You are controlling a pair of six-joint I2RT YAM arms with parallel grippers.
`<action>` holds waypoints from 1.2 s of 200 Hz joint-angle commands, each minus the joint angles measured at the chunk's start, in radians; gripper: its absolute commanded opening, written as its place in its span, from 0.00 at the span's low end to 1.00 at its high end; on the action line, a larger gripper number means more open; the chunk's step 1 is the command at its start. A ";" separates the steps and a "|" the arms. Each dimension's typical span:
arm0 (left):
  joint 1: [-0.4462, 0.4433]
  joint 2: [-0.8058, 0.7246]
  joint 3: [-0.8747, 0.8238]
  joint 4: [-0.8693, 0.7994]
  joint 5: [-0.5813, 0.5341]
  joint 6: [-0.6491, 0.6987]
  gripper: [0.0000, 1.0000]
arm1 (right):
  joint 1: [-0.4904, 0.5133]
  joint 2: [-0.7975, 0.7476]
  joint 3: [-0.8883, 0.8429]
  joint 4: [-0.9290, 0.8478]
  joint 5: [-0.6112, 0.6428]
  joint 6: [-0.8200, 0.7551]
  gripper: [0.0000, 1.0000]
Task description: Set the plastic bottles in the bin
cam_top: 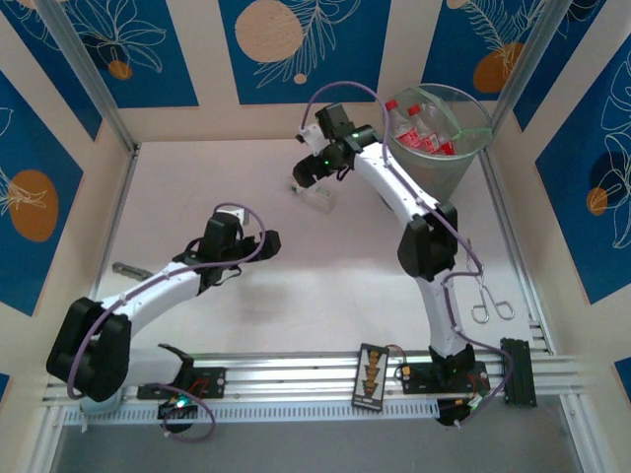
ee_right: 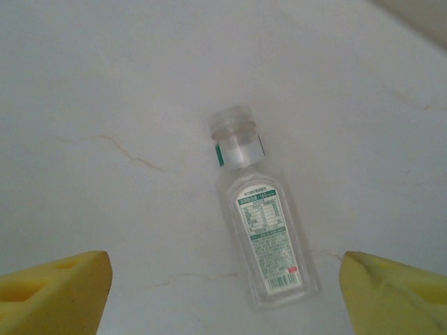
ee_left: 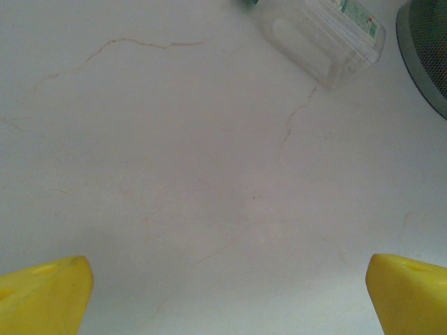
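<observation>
Lying flat on the table (cam_top: 246,197) just left of the bin (cam_top: 439,172), outside it: one clear plastic bottle (ee_right: 264,234), label up. Long axis running nearly straight out from the right gripper (ee_right: 225,279), slightly skewed; cap end far, base end near. Right fingers spread either side, touching nothing; left gripper (ee_left: 230,279) spread wide over bare table, farther from the bin. Likely hazards: skewed bottle twisting or squirting from a closing pinch; clipping the bin's tall rim on transfer.

Red-capped bottles (cam_top: 419,126) inside the bin (cam_top: 446,175)
</observation>
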 commanded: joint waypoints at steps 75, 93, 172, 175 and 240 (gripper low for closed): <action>0.020 -0.041 -0.012 0.003 0.008 0.005 1.00 | -0.032 0.172 0.021 -0.013 0.005 0.009 0.91; 0.020 -0.037 -0.012 0.007 0.009 0.005 1.00 | -0.032 0.165 -0.016 0.004 0.010 0.008 0.91; 0.020 -0.034 -0.014 0.010 0.012 0.000 1.00 | -0.029 0.177 -0.066 0.025 -0.005 0.036 0.80; 0.021 -0.035 -0.015 0.010 0.011 0.002 1.00 | -0.029 0.174 -0.072 0.025 -0.005 0.036 0.80; 0.022 -0.024 -0.003 0.007 0.015 0.003 1.00 | 0.005 0.007 -0.334 0.113 0.095 0.119 0.70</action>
